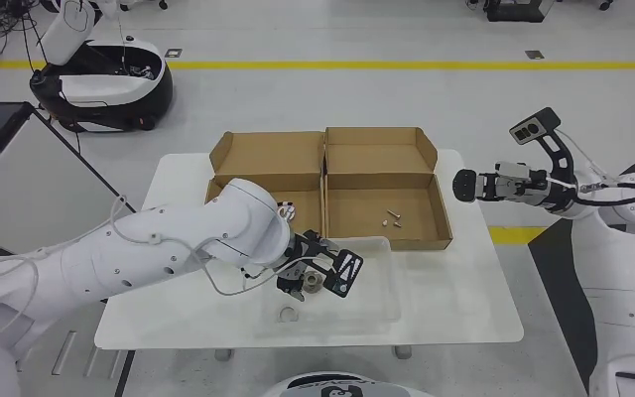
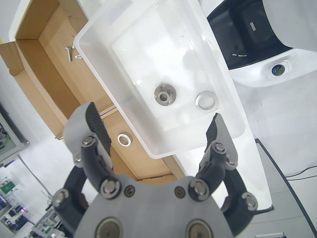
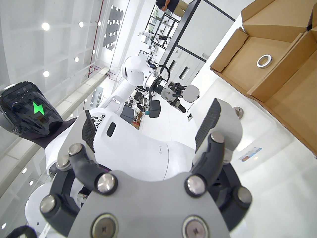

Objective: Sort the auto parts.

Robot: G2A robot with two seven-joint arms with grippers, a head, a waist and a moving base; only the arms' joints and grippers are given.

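The left pincer (image 2: pixel 154 113) hangs released and empty over the clear bin (image 2: pixel 148 25), where a flange (image 2: pixel 165 96) and a ring (image 2: pixel 205 102) lie near each other, while the right pincer (image 3: pixel 152 110), also released, is near the bench (image 1: pixel 446 298) edge.

Pale grey floor (image 1: pixel 298 94) with a yellow line (image 1: pixel 397 66) running across it behind the white table (image 1: pixel 466 298). The ceiling (image 3: pixel 62 6) is a white grid dotted with round lights (image 3: pixel 45 26), all on. There's also a grey cabinet (image 3: pixel 205 23) with a dark frame near the table.
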